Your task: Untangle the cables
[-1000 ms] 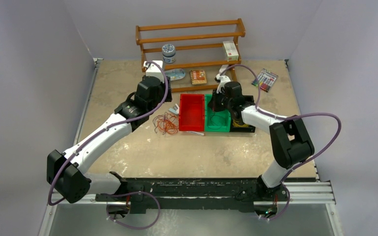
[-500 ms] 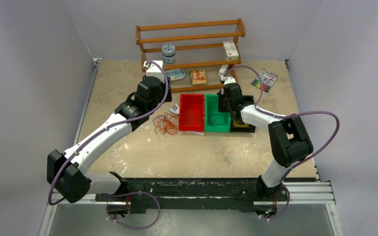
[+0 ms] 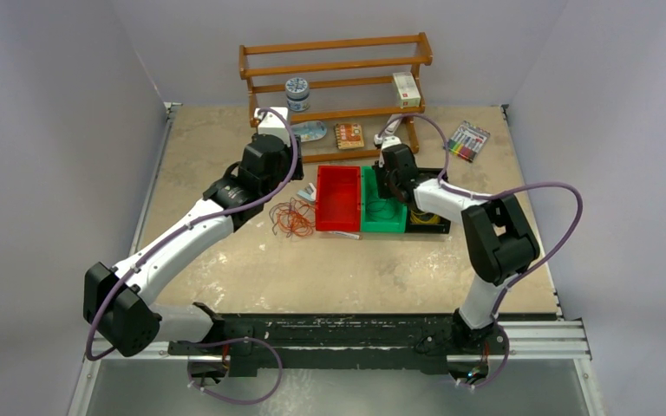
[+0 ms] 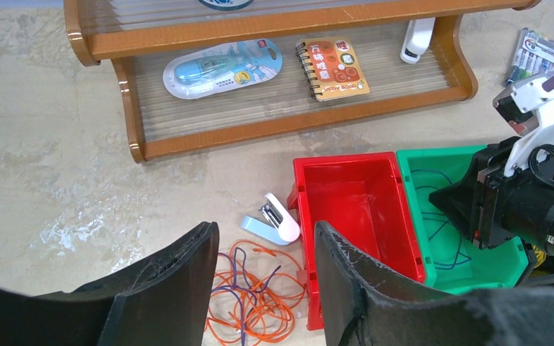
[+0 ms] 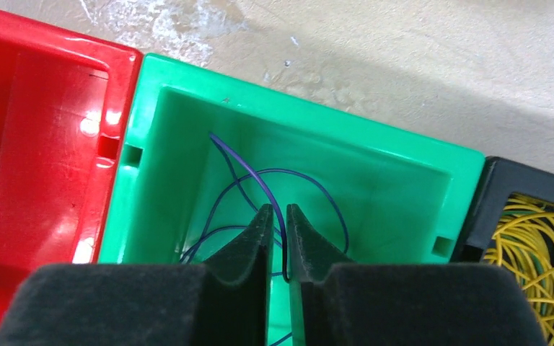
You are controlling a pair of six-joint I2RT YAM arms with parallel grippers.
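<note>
Purple cable (image 5: 288, 171) is seen running through the thin gap between the fingers of the right gripper (image 5: 278, 210), which are almost pressed together. It is being let go. The rest of it is coiled in the green bin (image 5: 296, 114), which is set between the empty red bin (image 5: 58, 40) and the black bin (image 5: 501, 187), where the yellow cables (image 5: 541, 245) are piled. The three bins are lined up near the middle of the tabletop (image 3: 355, 269), a little toward its far edge. The left gripper (image 4: 263, 231) is held partly open, with nothing in it, above the orange tangle (image 4: 260, 303) lying just left of the red bin, with a purple strand mixed in. The step in hand looks like dropping off the purple cable. Next, the fingers should be opened fully and lifted straight up, so nothing is dragged out.
</note>
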